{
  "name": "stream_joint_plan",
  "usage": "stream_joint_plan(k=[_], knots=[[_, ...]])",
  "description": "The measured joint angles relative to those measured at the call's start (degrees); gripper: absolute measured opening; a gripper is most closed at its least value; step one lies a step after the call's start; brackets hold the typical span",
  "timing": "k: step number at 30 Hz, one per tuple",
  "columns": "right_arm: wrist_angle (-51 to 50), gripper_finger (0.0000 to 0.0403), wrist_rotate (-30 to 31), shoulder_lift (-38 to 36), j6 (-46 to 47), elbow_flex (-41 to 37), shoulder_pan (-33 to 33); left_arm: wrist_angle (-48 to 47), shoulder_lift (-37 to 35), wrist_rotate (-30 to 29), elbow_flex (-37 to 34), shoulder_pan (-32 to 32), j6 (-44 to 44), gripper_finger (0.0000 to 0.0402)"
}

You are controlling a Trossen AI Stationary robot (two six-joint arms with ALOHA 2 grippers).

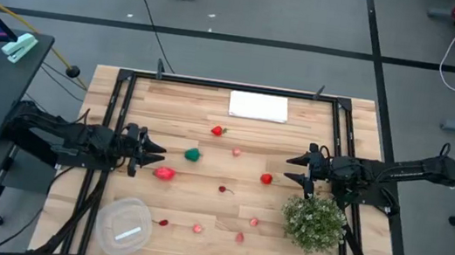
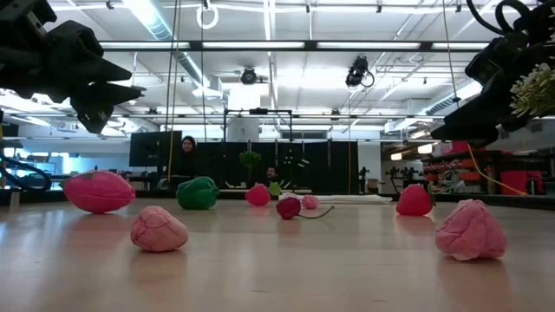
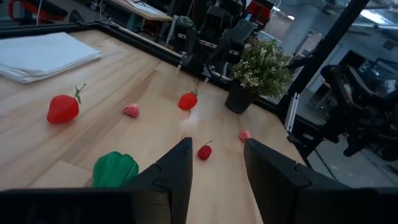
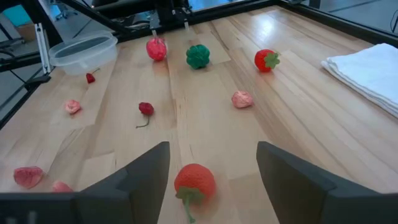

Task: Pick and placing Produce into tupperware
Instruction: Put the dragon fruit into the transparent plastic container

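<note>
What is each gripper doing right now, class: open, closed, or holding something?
Left gripper: open, holding nothing, above the table near the green produce.
Right gripper: open, holding nothing, over a red fruit.

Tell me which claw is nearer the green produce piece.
Left. The left claw sits just beside the green piece, with a small gap between them. The right claw is across the table, with the middle of the table between them.

Table (image 1: 283, 241): pale wood planks, black frame. Pepper (image 1: 193, 154) green. Strawberry (image 1: 217, 131) red with green leaves; large fruit (image 1: 165, 173) pinkish red; tomato (image 1: 265, 179) red; cherry (image 1: 222, 189) dark red. Tupperware (image 1: 123, 225) clear. Cloth (image 1: 258, 106) white. Plant (image 1: 314, 223) green with whitish flecks.
</note>
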Motion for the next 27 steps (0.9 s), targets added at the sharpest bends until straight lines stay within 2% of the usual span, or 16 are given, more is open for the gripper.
stream_joint_plan(k=[5,11,16,22,27], knots=[[-0.01,0.025,0.0,0.02,-0.02,-0.02,0.01,0.05,-0.05,-0.07,0.0,0.0,-1.6,0.0145],[-0.01,0.025,0.01,0.02,-0.02,-0.02,0.0,0.15,-0.05,-6.82,0.0,0.02,-0.58,0.0152],[-0.02,0.025,0.0,0.01,0.0,-0.02,0.01,0.22,-0.04,-7.36,0.0,0.02,1.85,0.0148],[-0.02,0.025,0.01,0.01,0.0,-0.01,0.01,10.26,-0.02,-8.2,0.1,1.06,4.17,0.0152],[-0.01,0.025,0.02,0.0,-0.01,-0.01,0.0,9.98,0.08,-11.39,7.06,3.55,9.47,0.0142]])
